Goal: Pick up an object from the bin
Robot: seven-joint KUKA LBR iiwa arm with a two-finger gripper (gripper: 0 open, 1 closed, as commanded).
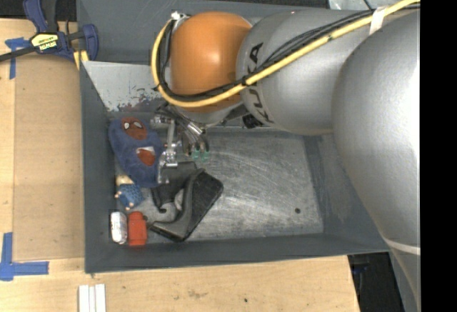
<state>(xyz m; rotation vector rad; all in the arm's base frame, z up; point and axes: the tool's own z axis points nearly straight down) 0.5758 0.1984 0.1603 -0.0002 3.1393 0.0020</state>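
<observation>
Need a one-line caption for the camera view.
The gripper hangs at the left of the grey bin, beside a blue soft toy and a black curved object.

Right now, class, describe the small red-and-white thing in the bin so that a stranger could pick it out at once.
Start at the grey bin and go to its lower left corner in the camera view. There, below a small blue figure and left of a black flat object, lies the red-and-white thing. It alone is half white, half bright red.
</observation>
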